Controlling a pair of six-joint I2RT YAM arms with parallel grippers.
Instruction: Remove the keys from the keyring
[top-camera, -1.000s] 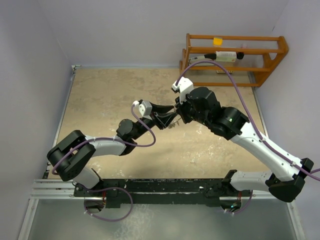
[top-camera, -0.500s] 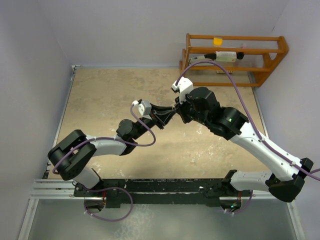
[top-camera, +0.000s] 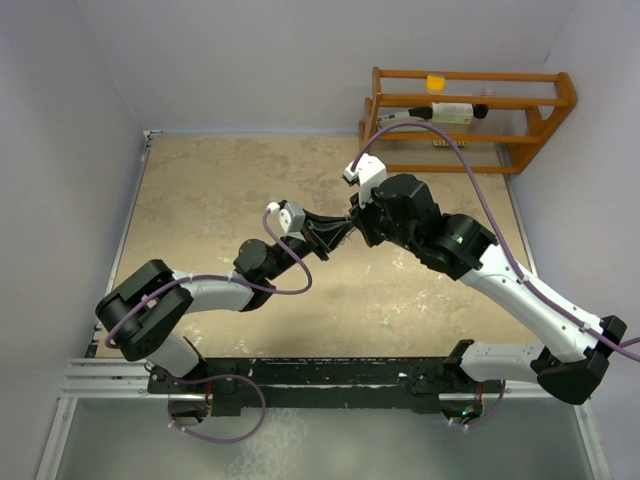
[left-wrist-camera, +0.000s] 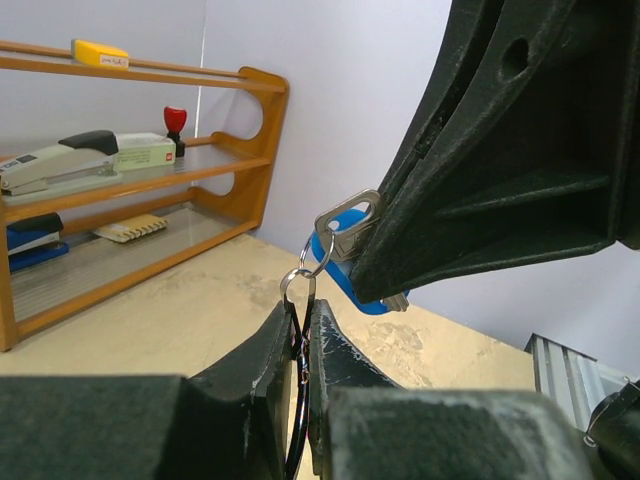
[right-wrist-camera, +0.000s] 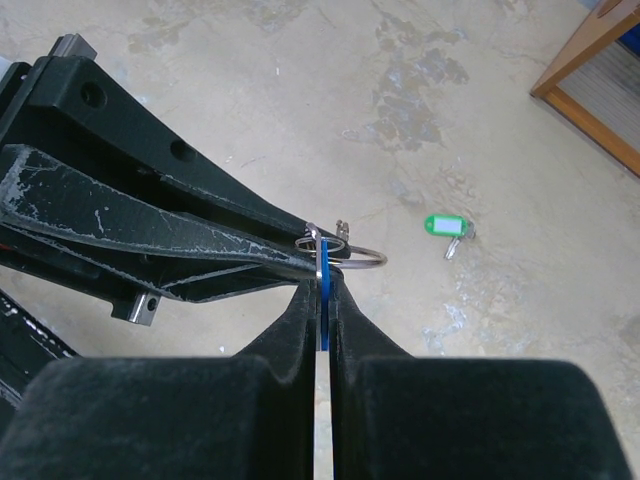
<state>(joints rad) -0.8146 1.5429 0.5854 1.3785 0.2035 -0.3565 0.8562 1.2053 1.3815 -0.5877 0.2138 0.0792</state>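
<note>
Above the middle of the table my two grippers meet tip to tip. My left gripper (top-camera: 338, 233) (left-wrist-camera: 302, 312) is shut on the thin silver keyring (left-wrist-camera: 297, 345) (right-wrist-camera: 366, 258), which stands on edge between its fingers. My right gripper (top-camera: 356, 226) (right-wrist-camera: 322, 290) is shut on the blue-headed key (left-wrist-camera: 343, 268) (right-wrist-camera: 323, 305), with a plain silver key (left-wrist-camera: 352, 224) flat against it. Both keys hang from a small ring (left-wrist-camera: 298, 279) linked to the keyring. A green-headed key (right-wrist-camera: 443, 226) lies loose on the table beyond the grippers.
A wooden rack (top-camera: 470, 110) (left-wrist-camera: 120, 200) stands at the table's back right, holding a stapler (left-wrist-camera: 85, 162), a stamp and small office items. Grey walls close in the table on the left, back and right.
My left gripper's jaws have closed onto the keyring. The small bunch that hung below the fingertips in the top view now shows only partly there. Both arms have hardly shifted.
</note>
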